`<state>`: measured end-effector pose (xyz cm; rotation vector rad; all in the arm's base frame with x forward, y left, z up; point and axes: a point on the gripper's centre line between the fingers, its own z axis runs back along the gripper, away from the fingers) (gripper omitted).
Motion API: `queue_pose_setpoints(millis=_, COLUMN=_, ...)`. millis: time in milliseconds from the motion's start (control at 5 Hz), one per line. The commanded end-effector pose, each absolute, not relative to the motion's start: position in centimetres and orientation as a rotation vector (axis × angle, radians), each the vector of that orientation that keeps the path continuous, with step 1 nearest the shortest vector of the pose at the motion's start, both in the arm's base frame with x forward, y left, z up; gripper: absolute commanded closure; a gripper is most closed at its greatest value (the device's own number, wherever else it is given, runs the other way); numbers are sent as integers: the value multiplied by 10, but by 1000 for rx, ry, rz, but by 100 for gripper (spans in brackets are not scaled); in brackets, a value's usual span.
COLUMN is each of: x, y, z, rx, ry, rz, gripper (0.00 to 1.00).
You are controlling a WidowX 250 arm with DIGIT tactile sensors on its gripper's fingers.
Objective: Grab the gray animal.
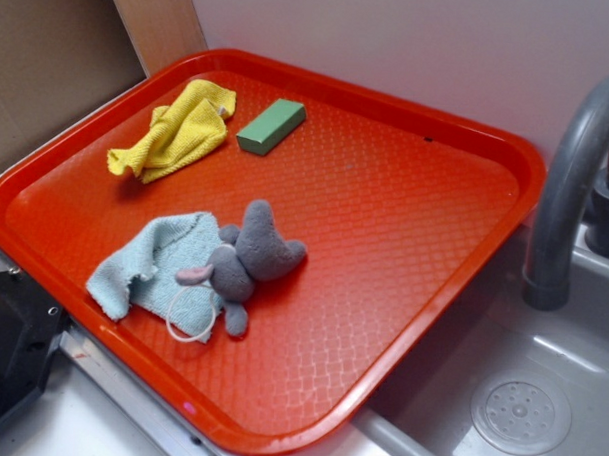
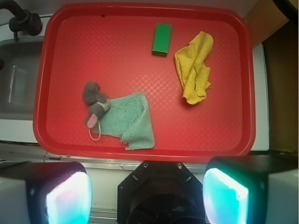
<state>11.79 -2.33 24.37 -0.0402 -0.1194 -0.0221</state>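
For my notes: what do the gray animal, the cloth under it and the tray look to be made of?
Gray animal: soft plush fabric, matte and fuzzy, with a thin white string loop. Light blue rag: knit or terry-like cloth, frayed at the edge. Red tray: probably hard plastic, slightly glossy, with an embossed diamond texture.

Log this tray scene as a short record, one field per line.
target: small gray plush mouse-like toy, lying partly on the rag
under target: light blue rag
other items: crumpled yellow cloth; green rectangular block
surface: red plastic tray beside a gray sink
gripper: open, above tray's near edge, holding nothing
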Motion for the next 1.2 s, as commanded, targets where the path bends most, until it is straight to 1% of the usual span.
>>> queue_pose_setpoints(millis=0, x=118, y=-23, z=244, rx=-40, ry=-119, rz=-22, gripper=0)
queue_pose_setpoints(millis=200, x=146, y=-35, z=226, rx=-75, ry=-161, rz=-167, gripper=0)
queue_pose_setpoints(millis=400, x=166, y=-47, z=214, rx=-105, ry=-214, rz=-285, gripper=0)
queue_pose_setpoints(millis=600, x=187, y=-68, z=194, rx=-162, ry=-226, rz=-422, gripper=0)
queue_pose_setpoints(millis=800, x=195, y=-98, z=164, rx=-176, ry=-171, rz=-543, gripper=0)
queue_pose_setpoints(millis=1000, x=200, y=-110, z=138, rx=-222, ry=-105, rz=-604, gripper=0)
